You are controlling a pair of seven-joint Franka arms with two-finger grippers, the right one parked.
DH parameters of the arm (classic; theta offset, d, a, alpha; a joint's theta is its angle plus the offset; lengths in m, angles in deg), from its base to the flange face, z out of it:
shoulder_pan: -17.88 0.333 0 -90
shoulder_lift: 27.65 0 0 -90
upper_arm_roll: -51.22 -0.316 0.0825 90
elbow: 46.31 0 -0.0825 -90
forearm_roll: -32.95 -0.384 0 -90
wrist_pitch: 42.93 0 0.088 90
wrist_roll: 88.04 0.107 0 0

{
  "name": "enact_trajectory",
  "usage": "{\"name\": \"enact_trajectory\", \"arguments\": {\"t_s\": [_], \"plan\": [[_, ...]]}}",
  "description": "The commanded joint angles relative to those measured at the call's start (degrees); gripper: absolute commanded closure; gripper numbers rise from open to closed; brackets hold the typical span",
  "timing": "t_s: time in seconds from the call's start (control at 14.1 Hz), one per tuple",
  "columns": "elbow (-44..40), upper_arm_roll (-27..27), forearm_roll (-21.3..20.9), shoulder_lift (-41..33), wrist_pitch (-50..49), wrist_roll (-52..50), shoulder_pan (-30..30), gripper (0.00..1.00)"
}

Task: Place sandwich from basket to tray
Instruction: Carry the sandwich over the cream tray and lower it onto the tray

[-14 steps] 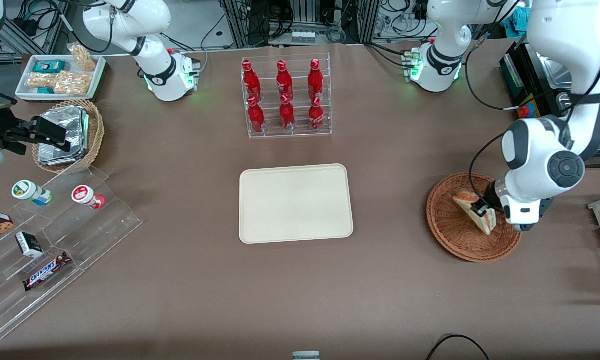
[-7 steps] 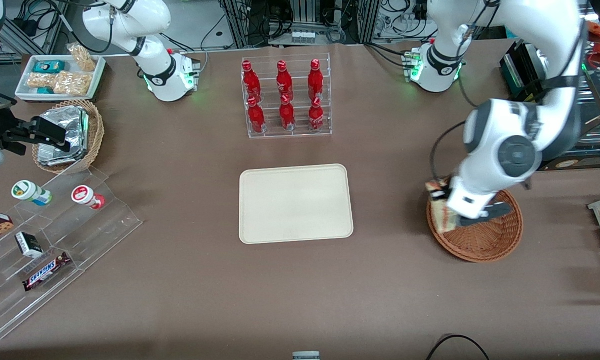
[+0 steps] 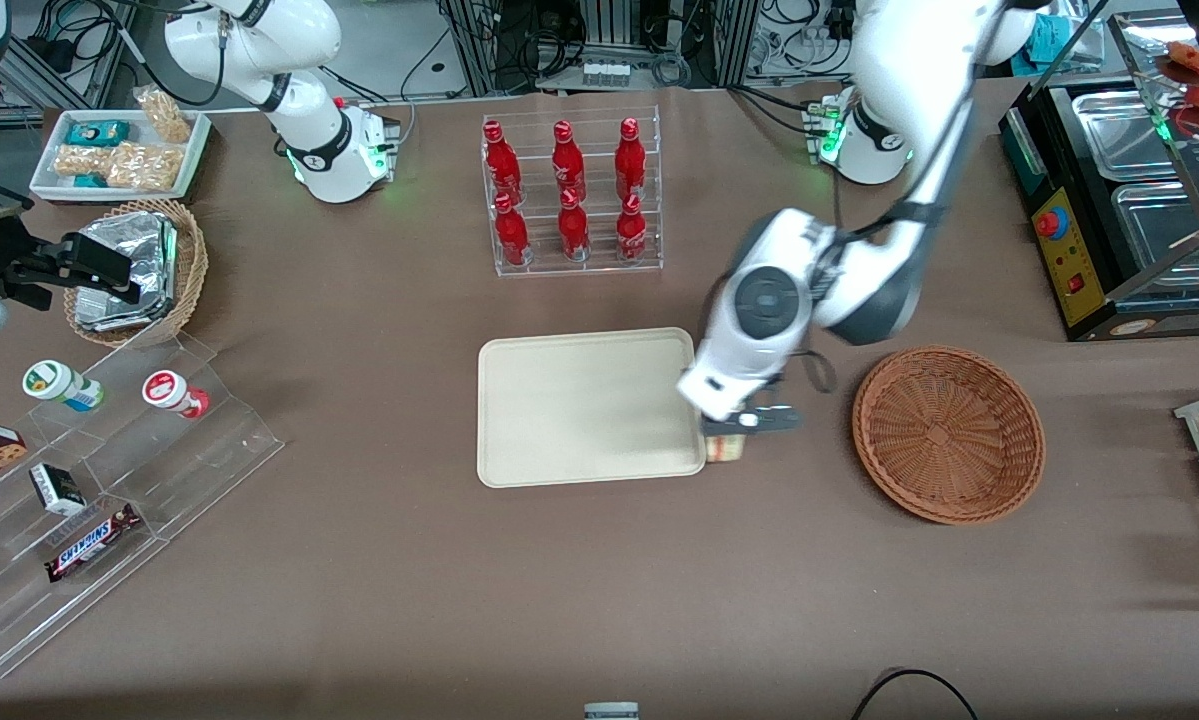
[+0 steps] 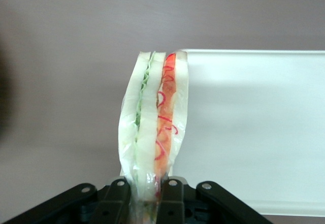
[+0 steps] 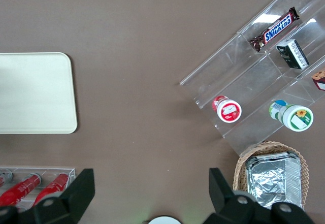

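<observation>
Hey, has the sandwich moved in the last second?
Yes. The claw, shut on the sandwich, has carried it out of the basket toward the parked arm's end, and it now hangs at the edge of the tray.

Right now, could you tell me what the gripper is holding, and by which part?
The gripper is shut on the sandwich, pinching one end between its fingers, at the tray's edge.

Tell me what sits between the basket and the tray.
In the front view, the gripper holding the sandwich, at the tray's edge; bare table runs from there to the basket.
</observation>
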Motion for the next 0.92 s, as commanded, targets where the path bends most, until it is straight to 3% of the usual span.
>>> {"name": "enact_trajectory", "arguments": {"t_s": [0.0, 0.28, 0.64, 0.85], "plan": [[-8.49, -0.91, 1.21, 6.48, 1.27, -5.49, -4.88, 1.0], [-12.46, -0.91, 1.03, 12.2, 8.04, -14.03, -10.43, 1.0], [-15.27, -0.74, 0.86, 15.98, 8.67, -18.26, -13.32, 1.0], [-15.19, -0.48, 1.12, 17.39, 9.45, -20.28, -13.42, 0.9]]}}
